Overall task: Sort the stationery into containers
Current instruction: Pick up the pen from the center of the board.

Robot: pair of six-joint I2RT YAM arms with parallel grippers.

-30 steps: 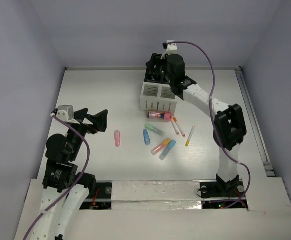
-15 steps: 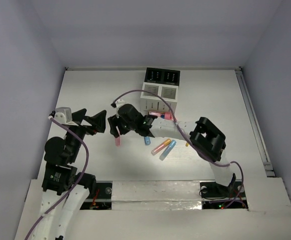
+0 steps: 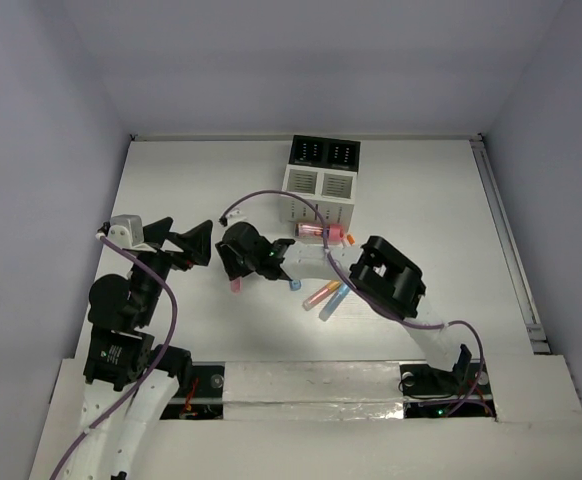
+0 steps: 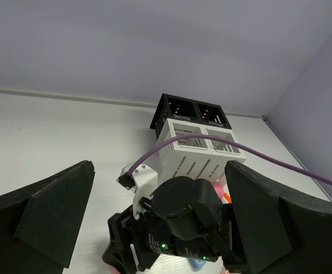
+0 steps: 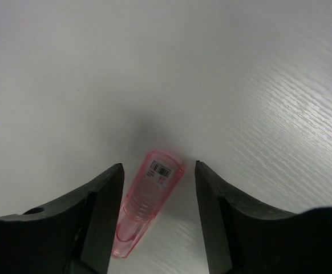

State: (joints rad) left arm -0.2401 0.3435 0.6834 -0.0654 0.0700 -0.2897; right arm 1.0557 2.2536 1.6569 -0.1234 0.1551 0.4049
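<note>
A pink capped marker (image 5: 149, 200) lies flat on the white table, between the open fingers of my right gripper (image 5: 157, 194), which is low over it without gripping. In the top view the right gripper (image 3: 233, 266) reaches far left and only the marker's end (image 3: 235, 285) shows. My left gripper (image 3: 183, 238) is open and empty, just left of it, above the table. The organiser's white box (image 3: 317, 190) and black box (image 3: 325, 152) stand at the back. A fat pink cylinder (image 3: 316, 230), blue markers (image 3: 336, 300) and a pink-orange marker (image 3: 321, 293) lie in front.
The right arm's forearm (image 3: 311, 262) stretches across the loose markers and hides some. In the left wrist view the right wrist (image 4: 183, 222) fills the space between my left fingers (image 4: 40, 217), with the organiser (image 4: 200, 151) behind. Walls enclose the table.
My right arm has swung from the organiser at the back down and left to the pink marker, then settled lower over it. The left arm has barely moved.
</note>
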